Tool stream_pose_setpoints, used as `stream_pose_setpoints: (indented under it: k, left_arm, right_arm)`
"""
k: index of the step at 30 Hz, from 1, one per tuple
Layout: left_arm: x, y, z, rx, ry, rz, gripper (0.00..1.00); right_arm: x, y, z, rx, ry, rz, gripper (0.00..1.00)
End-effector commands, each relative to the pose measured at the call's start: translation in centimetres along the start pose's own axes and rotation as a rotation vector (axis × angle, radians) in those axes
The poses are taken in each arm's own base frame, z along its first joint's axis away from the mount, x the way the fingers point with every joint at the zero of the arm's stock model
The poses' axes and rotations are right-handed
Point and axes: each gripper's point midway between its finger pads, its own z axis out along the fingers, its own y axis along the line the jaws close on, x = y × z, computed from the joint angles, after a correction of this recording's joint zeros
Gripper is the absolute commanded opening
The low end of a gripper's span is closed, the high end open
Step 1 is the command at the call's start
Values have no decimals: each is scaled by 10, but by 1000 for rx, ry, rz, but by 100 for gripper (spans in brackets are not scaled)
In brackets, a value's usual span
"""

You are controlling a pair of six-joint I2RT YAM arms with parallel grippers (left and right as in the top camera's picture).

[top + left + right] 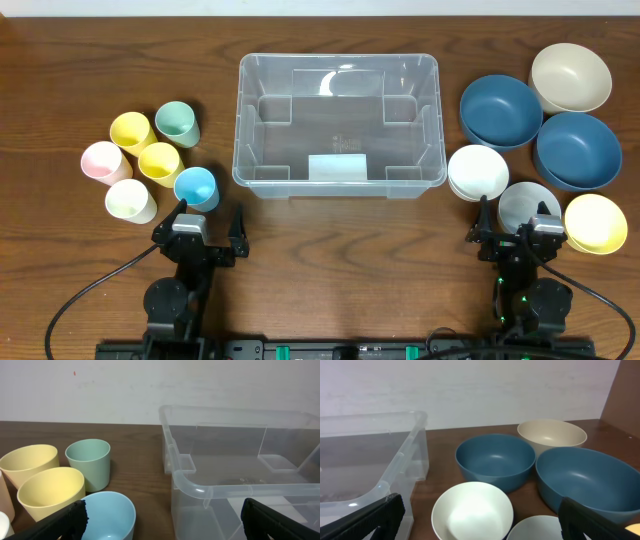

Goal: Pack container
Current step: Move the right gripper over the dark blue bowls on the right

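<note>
The clear plastic container [338, 62] stands empty at the table's middle back; it also fills the right of the left wrist view [200, 491] and the left of the right wrist view [395, 467]. My left gripper [200, 224] is open and empty near the front edge, just in front of a light blue cup [196, 187]. In its wrist view the open fingers [165, 527] frame the blue cup [107, 515] and the container's corner. My right gripper [518, 230] is open and empty, in front of a white bowl [477, 172]. That bowl [472, 512] lies between the open fingers [480, 527].
Left of the container stand two yellow cups [130, 130] [159, 163], a green cup [177, 123], a pink cup [103, 162] and a cream cup [130, 200]. On the right are two dark blue bowls [500, 110] [578, 150], a beige bowl [570, 77], a pale grey bowl [528, 203] and a yellow bowl [595, 222].
</note>
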Motion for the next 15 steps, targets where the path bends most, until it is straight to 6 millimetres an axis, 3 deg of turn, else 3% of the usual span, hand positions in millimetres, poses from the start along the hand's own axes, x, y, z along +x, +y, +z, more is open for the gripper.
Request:
stream_pose_setpoints:
  k: [1,4,6,12,15]
  left_arm:
    - [15,0,1,5,44,-8,98]
    - [15,0,1,5,44,-8,98]
    - [15,0,1,5,44,-8,98]
    - [15,0,1,5,44,-8,98]
    - [15,0,1,5,44,-8,98]
  right_arm:
    - [-4,10,-1,-53,-14,23,99]
    - [-22,28,-6,-153,-42,30,99]
    - [-45,35,-14,-186,-78,34,99]
    - [-147,39,-48,-175,-177,44,99]
    - [-184,39,-47,-144,-100,47,99]
